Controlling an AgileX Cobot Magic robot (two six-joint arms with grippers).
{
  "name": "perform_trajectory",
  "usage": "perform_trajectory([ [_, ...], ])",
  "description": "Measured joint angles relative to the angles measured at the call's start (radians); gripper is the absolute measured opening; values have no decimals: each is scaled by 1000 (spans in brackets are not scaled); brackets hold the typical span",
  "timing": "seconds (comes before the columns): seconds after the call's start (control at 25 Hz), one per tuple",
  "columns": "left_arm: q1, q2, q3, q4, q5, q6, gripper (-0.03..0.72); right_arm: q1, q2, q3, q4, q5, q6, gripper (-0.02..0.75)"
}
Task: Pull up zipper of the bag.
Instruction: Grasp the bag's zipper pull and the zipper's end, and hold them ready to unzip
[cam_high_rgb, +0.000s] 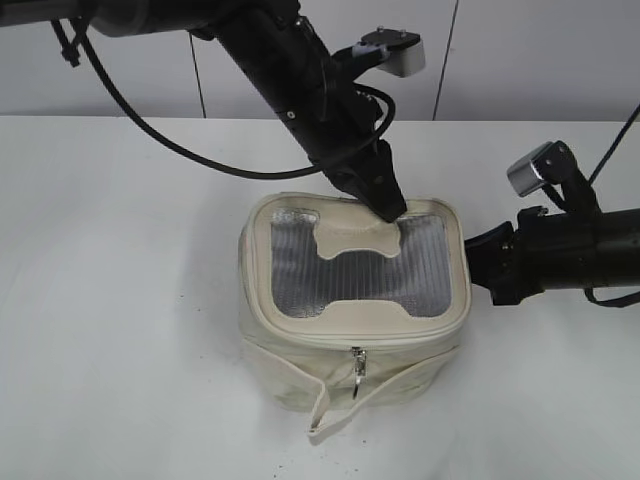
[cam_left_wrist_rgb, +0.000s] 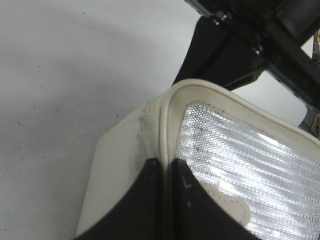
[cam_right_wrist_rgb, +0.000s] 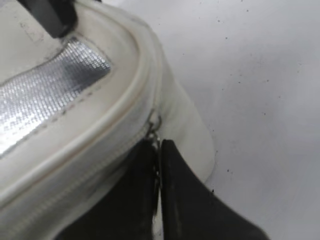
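Note:
A cream bag (cam_high_rgb: 290, 335) with a silver mesh top panel (cam_high_rgb: 350, 275) stands on the white table. My left gripper (cam_high_rgb: 392, 211) comes down from the back. In the left wrist view it (cam_left_wrist_rgb: 166, 162) is shut on the bag's piped top rim (cam_left_wrist_rgb: 167, 115). My right gripper (cam_high_rgb: 476, 262) is at the bag's right side. In the right wrist view it (cam_right_wrist_rgb: 158, 146) is shut on a small metal zipper pull (cam_right_wrist_rgb: 155, 125) below the rim. A second zipper pull (cam_high_rgb: 357, 370) hangs at the bag's front face.
A loose cream strap (cam_high_rgb: 330, 415) hangs at the bag's front. The white table (cam_high_rgb: 120, 300) spreads around the bag, with a pale wall (cam_high_rgb: 520, 60) behind. My left arm (cam_high_rgb: 290, 70) crosses above the bag's back.

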Motion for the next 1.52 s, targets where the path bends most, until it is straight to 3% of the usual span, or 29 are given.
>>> perform_trajectory([
  [0.64,-10,0,2,-29,-7,1,38,1,-294,161,-121,-129,472,8],
  [1.28,-25,0,9,-38,-49,-142,38,1,-491,321,-120,-130,627,6],
  [1.52,3,-2,12,-48,-59,-196,38,1,-492,325,-119,-82,631,6],
])
